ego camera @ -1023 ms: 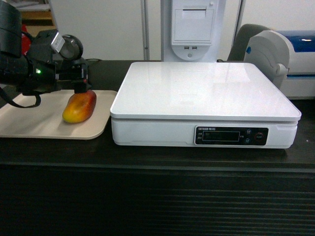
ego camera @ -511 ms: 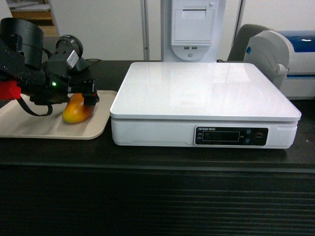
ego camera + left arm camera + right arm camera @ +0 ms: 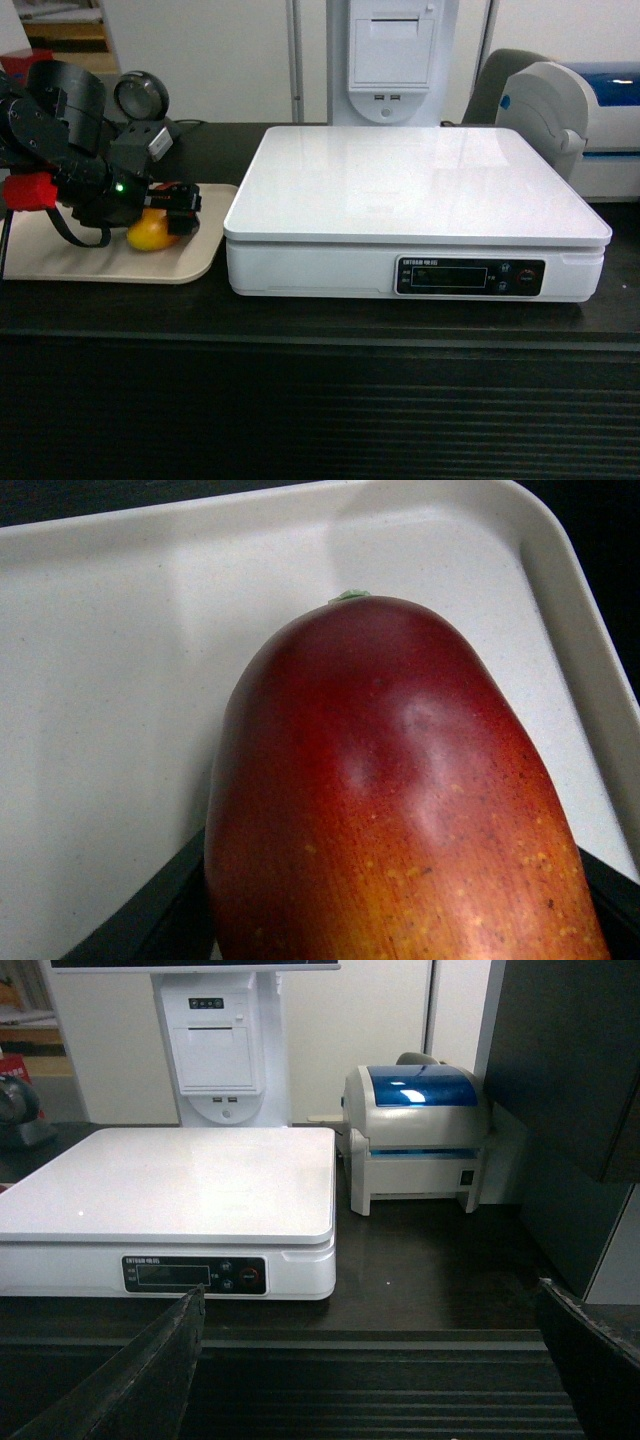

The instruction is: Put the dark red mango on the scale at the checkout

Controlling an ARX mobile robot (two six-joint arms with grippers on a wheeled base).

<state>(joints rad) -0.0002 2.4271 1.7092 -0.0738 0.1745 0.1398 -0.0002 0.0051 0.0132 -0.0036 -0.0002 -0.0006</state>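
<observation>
While on tray (image 3: 60, 262), mango (image 3: 150, 232) beside scale (image 3: 410, 200).

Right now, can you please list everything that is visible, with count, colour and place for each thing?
mango: 1, dark red to yellow, lying on the tray, between the left gripper's fingers
tray: 1, beige, on the counter left of the scale
scale: 1, white with a black display strip, centre of the counter, top plate bare
counter: 1, black with a ribbed front, bearing the tray, scale and printer
label printer: 1, grey-white with a blue lid, right of the scale
receipt unit: 1, white, behind the scale
round device: 1, dark, behind the tray
left gripper: 1, black, low over the tray, around the mango
right gripper: 1, black, fingers wide apart, in front of the counter, holding nothing
</observation>
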